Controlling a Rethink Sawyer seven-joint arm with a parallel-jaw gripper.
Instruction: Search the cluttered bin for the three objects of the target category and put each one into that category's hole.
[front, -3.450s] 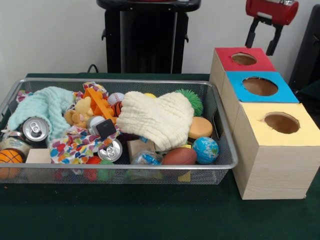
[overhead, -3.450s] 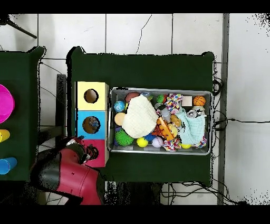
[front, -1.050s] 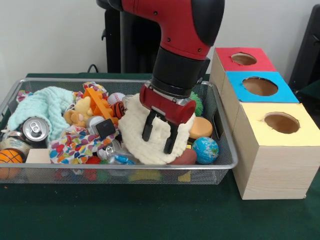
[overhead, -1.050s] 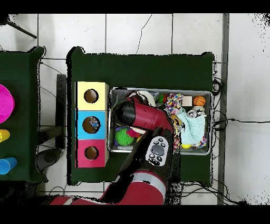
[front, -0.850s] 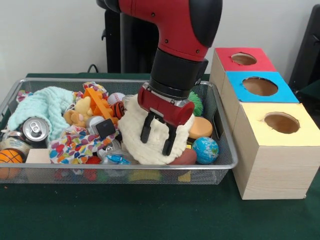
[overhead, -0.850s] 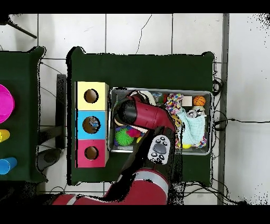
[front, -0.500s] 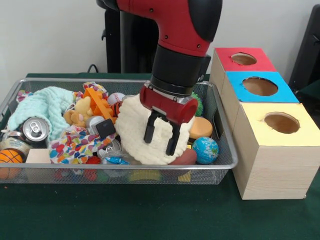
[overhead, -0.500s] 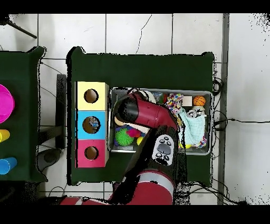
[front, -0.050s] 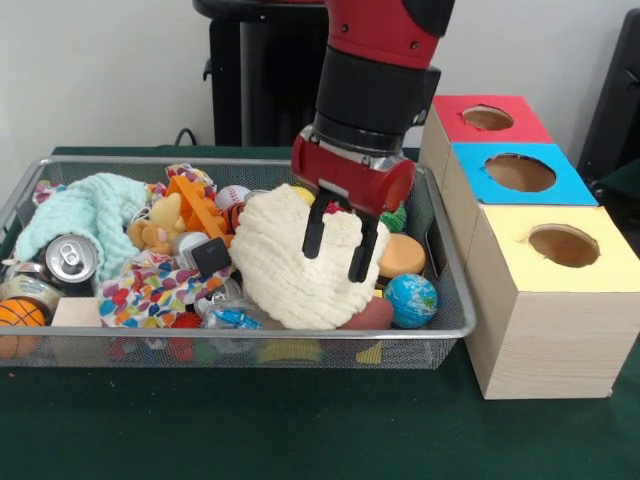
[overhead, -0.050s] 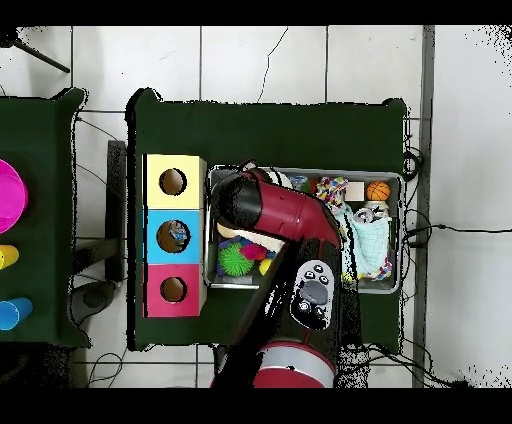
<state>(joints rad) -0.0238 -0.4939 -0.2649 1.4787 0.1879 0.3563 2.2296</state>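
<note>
A cream waffle cloth (front, -0.050s: 285, 262) lies loosely spread over the toys in the wire bin (front, -0.050s: 452, 262). My gripper (front, -0.050s: 337, 245) hangs over the cloth's right side, its two black fingers (front, -0.050s: 313, 233) pressed into the cloth with a fold between them. In the overhead view the red arm (overhead, -0.050s: 280, 212) covers the gripper and the cloth. Beside the cloth lie a globe ball (front, -0.050s: 411, 300), a brown football (front, -0.050s: 368, 314), an orange disc (front, -0.050s: 401, 255) and a green spiky ball (overhead, -0.050s: 235, 260). The red (front, -0.050s: 488, 118), blue (front, -0.050s: 520, 172) and yellow (front, -0.050s: 563, 245) holed boxes stand right of the bin.
The bin's left half holds a mint cloth (front, -0.050s: 85, 210), a drink can (front, -0.050s: 70, 258), a basketball (front, -0.050s: 20, 314), a heart-print cloth (front, -0.050s: 150, 290), a yellow plush (front, -0.050s: 160, 228), an orange toy (front, -0.050s: 197, 205) and a baseball (front, -0.050s: 231, 196). Dark green cloth covers the table (front, -0.050s: 300, 430).
The arm came from above the red box into the bin. Over the last second the gripper has risen and shifted right.
</note>
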